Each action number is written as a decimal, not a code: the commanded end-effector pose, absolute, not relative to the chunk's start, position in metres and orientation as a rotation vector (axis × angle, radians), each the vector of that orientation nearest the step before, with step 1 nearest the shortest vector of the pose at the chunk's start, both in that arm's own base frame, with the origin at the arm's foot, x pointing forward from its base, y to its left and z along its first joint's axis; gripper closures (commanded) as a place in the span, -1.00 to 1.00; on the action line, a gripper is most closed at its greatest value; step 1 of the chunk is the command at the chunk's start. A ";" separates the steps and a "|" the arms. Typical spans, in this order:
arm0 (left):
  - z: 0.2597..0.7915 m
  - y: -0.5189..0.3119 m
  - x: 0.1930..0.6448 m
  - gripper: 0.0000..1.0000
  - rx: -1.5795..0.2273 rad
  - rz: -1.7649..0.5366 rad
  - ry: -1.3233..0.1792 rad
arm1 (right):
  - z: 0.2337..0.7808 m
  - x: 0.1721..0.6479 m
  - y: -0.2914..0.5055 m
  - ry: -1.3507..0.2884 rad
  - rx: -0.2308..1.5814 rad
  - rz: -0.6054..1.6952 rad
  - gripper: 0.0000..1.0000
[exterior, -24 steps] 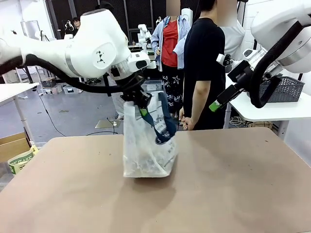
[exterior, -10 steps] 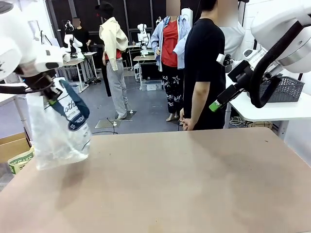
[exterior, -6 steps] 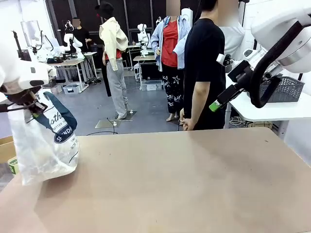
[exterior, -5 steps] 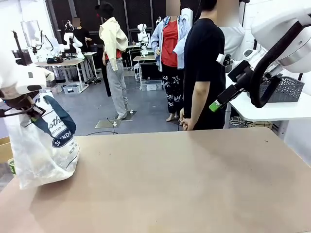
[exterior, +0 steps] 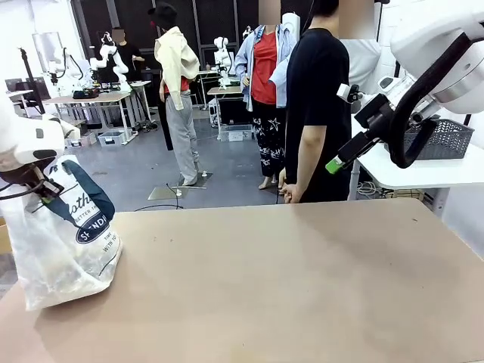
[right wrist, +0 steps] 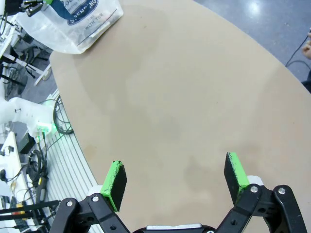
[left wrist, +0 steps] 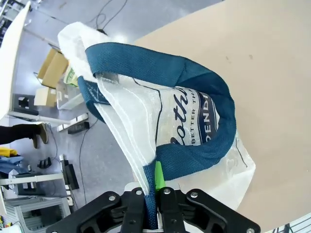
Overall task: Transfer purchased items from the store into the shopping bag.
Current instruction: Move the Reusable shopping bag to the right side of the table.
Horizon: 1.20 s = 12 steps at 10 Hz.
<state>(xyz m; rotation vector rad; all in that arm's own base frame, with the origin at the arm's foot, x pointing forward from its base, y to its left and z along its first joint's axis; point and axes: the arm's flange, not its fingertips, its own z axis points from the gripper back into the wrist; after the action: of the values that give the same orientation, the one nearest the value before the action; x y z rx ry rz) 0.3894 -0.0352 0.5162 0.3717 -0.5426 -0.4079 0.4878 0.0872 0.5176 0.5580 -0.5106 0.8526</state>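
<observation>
Carried leftward, the shopping bag (apparently resting) hangs from the clenched left end effector.

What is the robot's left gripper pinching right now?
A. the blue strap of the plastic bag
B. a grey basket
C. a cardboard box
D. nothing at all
A: in the left wrist view the left gripper is shut on the navy strap of the shopping bag, which rests at the table's left edge.

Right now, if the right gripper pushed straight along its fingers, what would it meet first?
Probably the bare table. The right gripper, jaws open, points down at it with nothing between; the shopping bag sits well off to one side.
</observation>
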 end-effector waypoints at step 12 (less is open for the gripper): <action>0.516 -0.035 0.389 1.00 0.372 -0.408 -0.543 | 0.521 0.489 0.088 -0.491 0.562 0.840 -1.00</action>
<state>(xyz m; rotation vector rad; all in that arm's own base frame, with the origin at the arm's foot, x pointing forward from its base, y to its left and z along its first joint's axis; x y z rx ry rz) 0.3877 -0.0364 0.5122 0.3554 -0.5376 -0.3946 0.4878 0.0872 0.5176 0.5580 -0.5105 0.8526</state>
